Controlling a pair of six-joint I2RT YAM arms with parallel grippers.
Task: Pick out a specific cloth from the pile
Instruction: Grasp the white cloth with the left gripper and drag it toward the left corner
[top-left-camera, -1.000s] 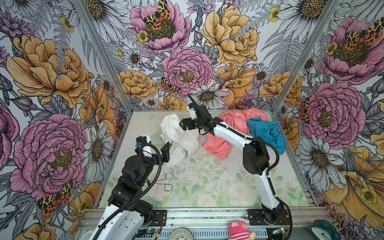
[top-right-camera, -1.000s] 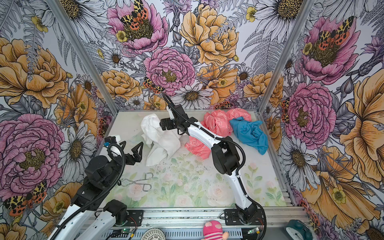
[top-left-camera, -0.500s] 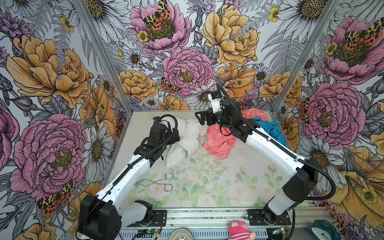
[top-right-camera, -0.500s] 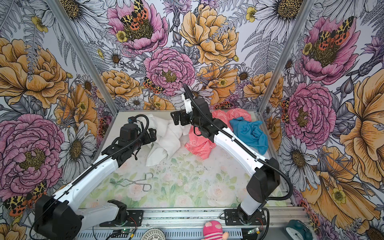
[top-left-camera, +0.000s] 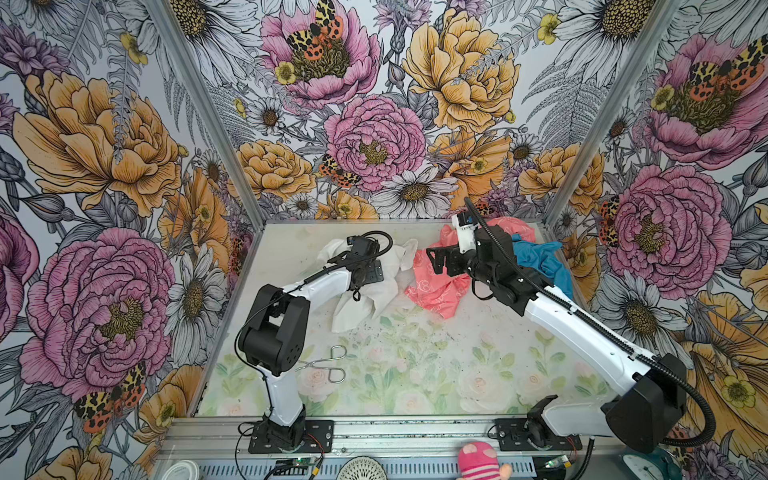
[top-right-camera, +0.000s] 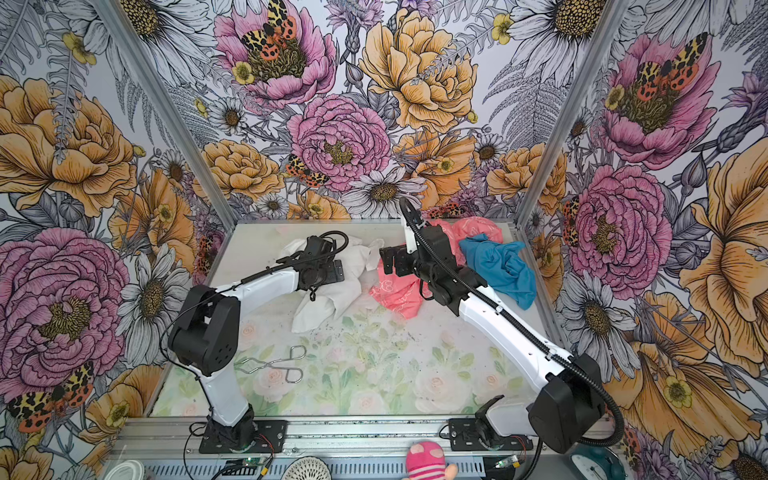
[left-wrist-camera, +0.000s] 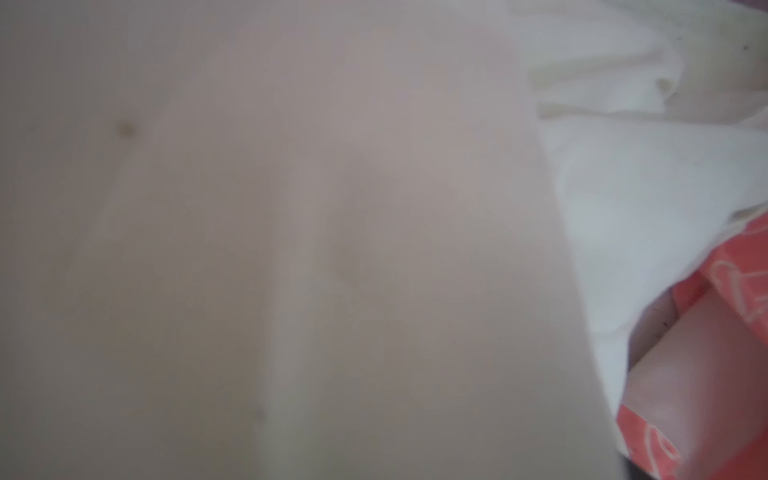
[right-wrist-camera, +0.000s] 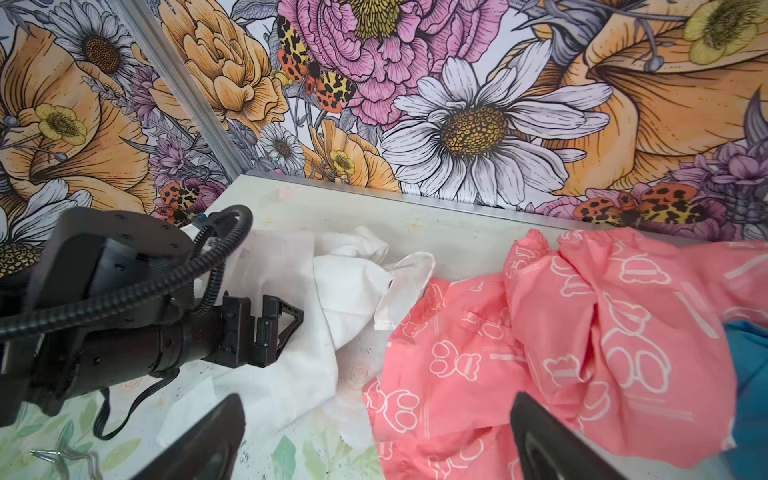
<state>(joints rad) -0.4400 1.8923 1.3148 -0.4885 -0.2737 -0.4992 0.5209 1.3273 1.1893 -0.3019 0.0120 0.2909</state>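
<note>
The white cloth (top-left-camera: 361, 303) lies crumpled toward the back of the desk (top-left-camera: 415, 374), left of centre, at the left end of the pile (top-left-camera: 415, 286). Its right edge touches the pink cloth (top-left-camera: 440, 299) with the white outline print, and in the right wrist view one thin white corner (right-wrist-camera: 407, 291) lies over the pink edge (right-wrist-camera: 582, 332). The blue cloth (top-left-camera: 540, 262) sits at the far right, partly on top of the pink one. The left gripper (top-left-camera: 368, 270) is down on the white cloth with its jaws apart. The left wrist view is filled by blurred white fabric (left-wrist-camera: 623, 208) very close to the lens, with a strip of pink (left-wrist-camera: 739, 282) at one side. The right gripper (right-wrist-camera: 376, 399) hovers above the near edge of the pink cloth with its jaws spread wide and nothing clamped between them. A pair of metal tongs (top-left-camera: 328, 365) lies on the desk nearer the front, beside the left arm and well apart from the cloths.
</note>
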